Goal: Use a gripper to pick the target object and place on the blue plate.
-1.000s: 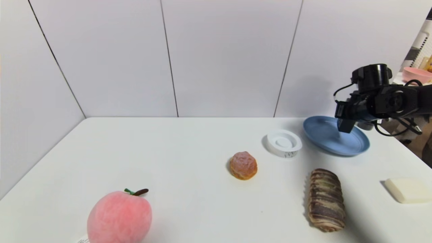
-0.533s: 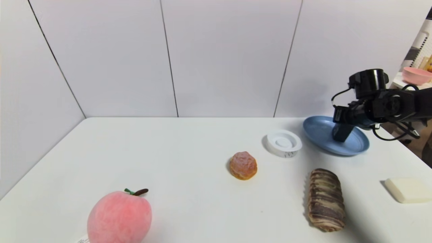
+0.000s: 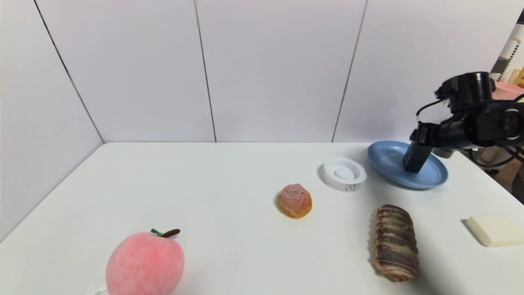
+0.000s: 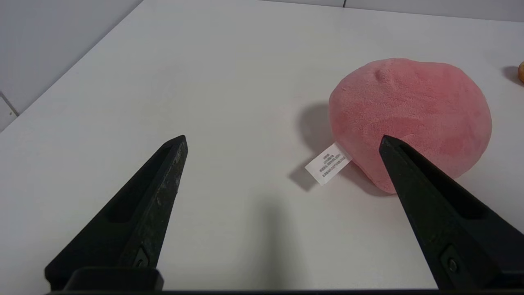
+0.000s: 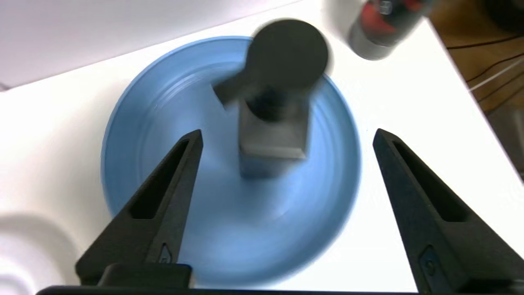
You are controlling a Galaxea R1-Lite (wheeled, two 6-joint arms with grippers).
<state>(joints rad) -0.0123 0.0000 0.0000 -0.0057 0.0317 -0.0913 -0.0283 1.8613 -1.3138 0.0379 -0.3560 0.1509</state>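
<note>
The target object, a small black rectangular bottle [image 3: 416,159] with a round cap, stands upright on the blue plate [image 3: 387,162] at the table's far right. My right gripper [image 5: 288,131] hovers just above it, open, with both fingers apart from the bottle [image 5: 272,141] and nothing held. Below the fingers the blue plate [image 5: 229,229] fills the right wrist view. My left gripper [image 4: 282,137] is open and empty, low over the table's near left, next to the pink plush peach [image 4: 409,114].
A white round dish [image 3: 344,173] sits left of the plate. A bun [image 3: 295,200], a striped bread roll [image 3: 395,241], a white block [image 3: 495,230] and the peach [image 3: 144,264] lie nearer. A black-and-red tube [image 5: 382,24] stands beyond the plate, near the table's right edge.
The right gripper lowered the bottle onto the plate, opened, and drew up and to the right. The bottle now stands free. The left arm has not moved.
</note>
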